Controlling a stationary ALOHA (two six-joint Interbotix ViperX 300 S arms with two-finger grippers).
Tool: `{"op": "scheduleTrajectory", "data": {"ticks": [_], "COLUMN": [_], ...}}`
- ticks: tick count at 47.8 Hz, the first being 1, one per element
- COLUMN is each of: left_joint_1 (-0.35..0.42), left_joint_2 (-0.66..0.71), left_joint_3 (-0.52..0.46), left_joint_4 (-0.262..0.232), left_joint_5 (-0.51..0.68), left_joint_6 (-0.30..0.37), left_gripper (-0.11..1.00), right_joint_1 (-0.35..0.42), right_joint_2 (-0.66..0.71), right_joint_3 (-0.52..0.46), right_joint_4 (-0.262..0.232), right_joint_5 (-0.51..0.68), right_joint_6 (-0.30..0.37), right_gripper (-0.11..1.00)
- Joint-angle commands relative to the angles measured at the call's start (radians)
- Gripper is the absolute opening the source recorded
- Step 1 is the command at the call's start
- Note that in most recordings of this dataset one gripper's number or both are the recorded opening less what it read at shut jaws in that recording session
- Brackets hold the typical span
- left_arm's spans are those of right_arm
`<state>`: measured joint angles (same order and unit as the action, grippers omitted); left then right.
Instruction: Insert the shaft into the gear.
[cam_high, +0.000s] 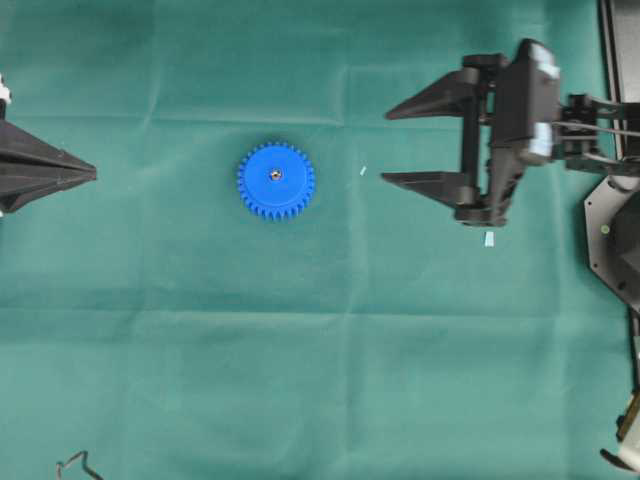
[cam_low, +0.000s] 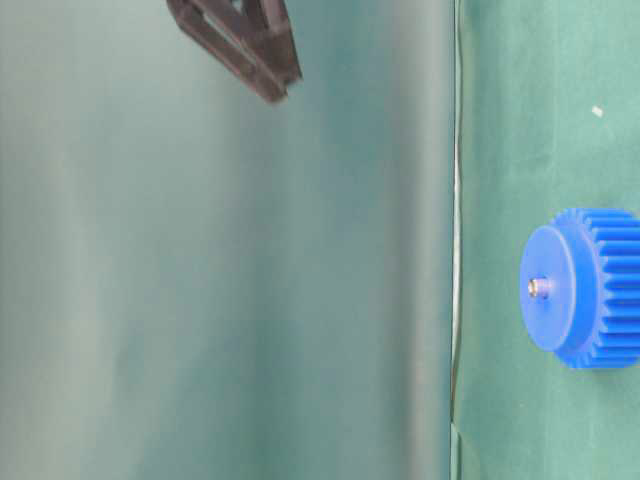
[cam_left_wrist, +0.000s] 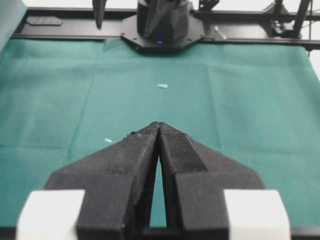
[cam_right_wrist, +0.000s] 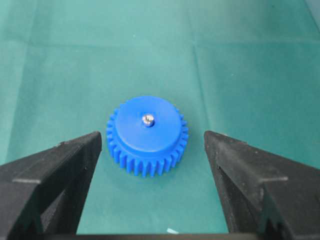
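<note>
One part left to check: shaft (cam_right_wrist: 148, 119) already sits upright in the gear (cam_right_wrist: 148, 136) centre hole, shiny end up.
Gear location: flat on the green cloth (cam_high: 200, 380), mid-table.
Shaft axis: vertical, poking just above the hub.
Right gripper (cam_high: 392, 146): jaws spread wide, empty, well apart from the gear, which lies straight ahead of the fingers.
Left gripper (cam_high: 92, 174): fingers pressed together, empty, on the gear's far side.
Nearer arm: right.
Judgement: insertion looks done.

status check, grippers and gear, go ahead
Left gripper shut, empty, parked at table edge. Right gripper open, empty, clear of the gear. Shaft seated in gear's centre hole. Nothing in the way.
</note>
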<state>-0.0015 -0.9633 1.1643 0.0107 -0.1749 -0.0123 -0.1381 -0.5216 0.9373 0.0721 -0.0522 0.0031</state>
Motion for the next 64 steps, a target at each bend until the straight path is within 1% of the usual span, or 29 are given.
{"op": "scheduleTrajectory", "data": {"ticks": [1,10,64], "left_joint_1": [0.002,0.002,0.002], "left_joint_2": [0.005,0.005,0.005], "left_joint_3": [-0.026,-0.026,-0.028], "left_joint_4": [0.002,0.003,0.003], "left_joint_5": [-0.005,0.003,0.015], "left_joint_6": [0.0,0.002,0.002], "left_gripper": [0.0,0.0,0.0], "right_joint_1": [0.0,0.002,0.002], "right_joint_2": [-0.043,-0.072,-0.066], "right_joint_3": [0.011,0.043,0.043], "right_joint_4": [0.0,0.002,0.002], "right_joint_5": [-0.011,-0.011,-0.011], "right_joint_6": [0.002,0.003,0.002], "right_gripper": [0.88,0.88,0.88]}}
